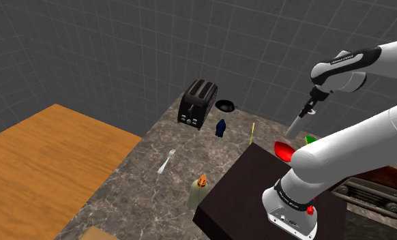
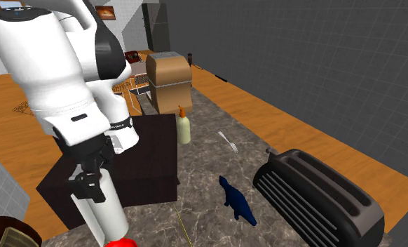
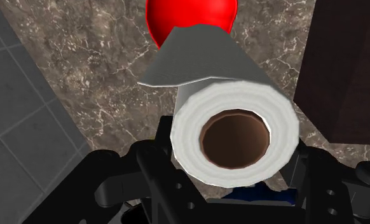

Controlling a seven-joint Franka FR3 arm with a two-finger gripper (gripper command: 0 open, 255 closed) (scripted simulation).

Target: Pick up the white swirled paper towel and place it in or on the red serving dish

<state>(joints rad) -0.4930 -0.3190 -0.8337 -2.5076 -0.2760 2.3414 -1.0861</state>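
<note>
My black gripper (image 1: 312, 102) is shut on the white paper towel roll (image 1: 296, 125) and holds it in the air, hanging down at a slant. In the wrist view the roll (image 3: 234, 108) sits clasped between the fingers (image 3: 157, 159), its brown cardboard core facing the camera and a loose sheet flaring out past it. The red serving dish (image 3: 190, 16) lies on the marble counter below and just beyond the roll's far end. In the second exterior view the roll (image 2: 106, 210) hangs under the gripper (image 2: 90, 184), right above the red dish (image 2: 123, 243).
On the marble counter (image 1: 156, 191) stand a black toaster (image 1: 197, 103), a black pan (image 1: 225, 106), a blue figure (image 1: 221, 127), a fork (image 1: 166, 161), a bottle (image 1: 198, 191) and a yellow stick (image 1: 252, 133). A green thing (image 1: 310, 139) lies beside the dish. The dark stand (image 1: 252, 194) is close by.
</note>
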